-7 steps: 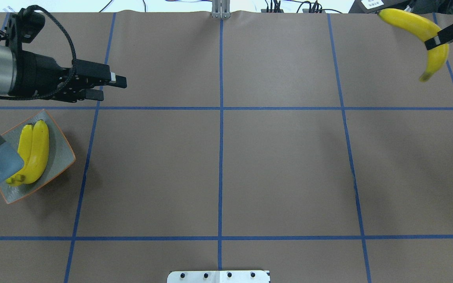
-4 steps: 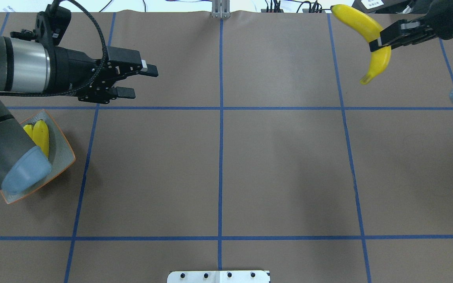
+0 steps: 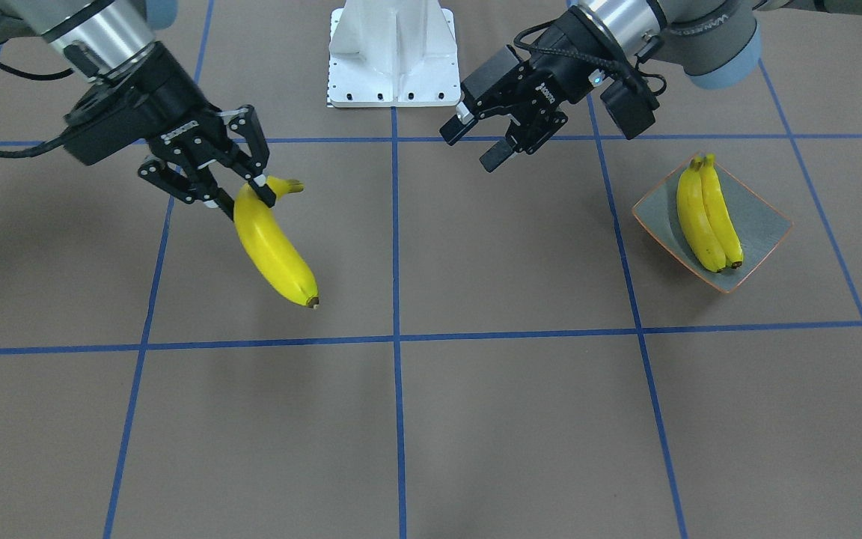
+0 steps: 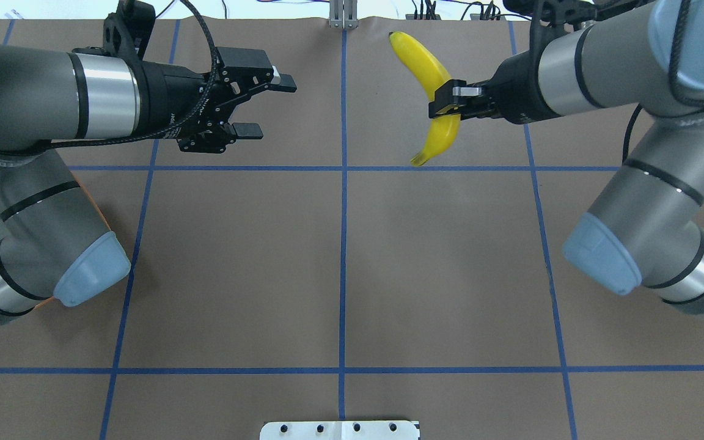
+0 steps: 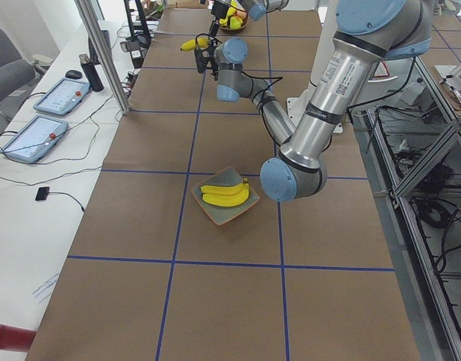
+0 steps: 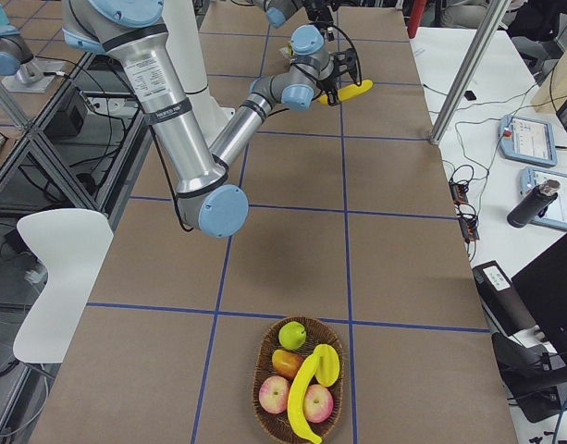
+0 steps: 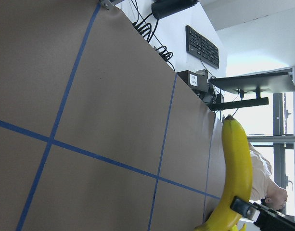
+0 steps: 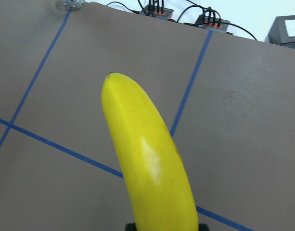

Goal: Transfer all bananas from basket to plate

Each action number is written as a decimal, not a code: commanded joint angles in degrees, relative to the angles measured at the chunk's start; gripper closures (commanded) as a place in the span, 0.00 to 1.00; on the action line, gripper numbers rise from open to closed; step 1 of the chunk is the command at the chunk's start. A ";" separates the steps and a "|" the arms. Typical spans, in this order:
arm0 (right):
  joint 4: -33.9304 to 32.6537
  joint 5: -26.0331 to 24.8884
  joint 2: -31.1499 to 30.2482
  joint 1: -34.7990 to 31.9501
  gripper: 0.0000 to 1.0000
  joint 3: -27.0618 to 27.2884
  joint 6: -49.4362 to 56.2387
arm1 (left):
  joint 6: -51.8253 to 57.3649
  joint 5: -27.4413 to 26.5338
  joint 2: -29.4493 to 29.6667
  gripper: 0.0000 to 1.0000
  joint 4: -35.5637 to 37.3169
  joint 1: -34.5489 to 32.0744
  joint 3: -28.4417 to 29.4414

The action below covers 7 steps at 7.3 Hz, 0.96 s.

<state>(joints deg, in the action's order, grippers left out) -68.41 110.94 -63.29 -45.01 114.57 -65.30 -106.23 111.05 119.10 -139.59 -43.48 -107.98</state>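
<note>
My right gripper (image 4: 450, 101) is shut on a yellow banana (image 4: 430, 67) near its stem end and holds it above the table, right of the centre line. In the front view the same banana (image 3: 275, 248) hangs from that gripper (image 3: 240, 198). It also shows in the right wrist view (image 8: 149, 163) and the left wrist view (image 7: 236, 163). My left gripper (image 4: 278, 108) is open and empty, left of the centre line and facing the banana. The grey-green plate (image 3: 764, 224) with an orange rim holds two bananas (image 3: 708, 217) side by side. In the overhead view my left arm hides the plate.
A wicker basket (image 6: 262, 356) at the table's right end holds one more banana (image 6: 311, 393), apples and other fruit. The white robot base (image 3: 392, 52) stands at the table's near edge. Blue tape lines cross the brown table.
Both arms have swung toward the table's middle. The right gripper has carried the banana leftward in the overhead view. The left arm now covers the plate there.
</note>
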 commanded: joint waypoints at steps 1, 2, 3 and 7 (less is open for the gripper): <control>-0.06 -12.27 1.58 9.73 1.00 2.14 -1.84 | -1.61 -0.31 1.66 0.00 0.28 0.41 1.62; -0.24 -15.98 2.81 12.38 1.00 1.97 -1.85 | -1.62 -0.31 1.75 0.00 0.20 0.41 2.15; -0.24 -19.15 3.87 14.49 1.00 2.06 -1.76 | -1.62 -0.31 2.10 0.00 0.28 0.50 2.94; -0.32 -27.60 6.16 20.30 1.00 1.97 -1.76 | -1.70 -0.31 3.42 0.00 0.37 1.11 4.18</control>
<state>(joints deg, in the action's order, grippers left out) -68.73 85.95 -57.53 -26.48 116.46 -67.06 -107.92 110.74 122.17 -139.30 -42.48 -104.07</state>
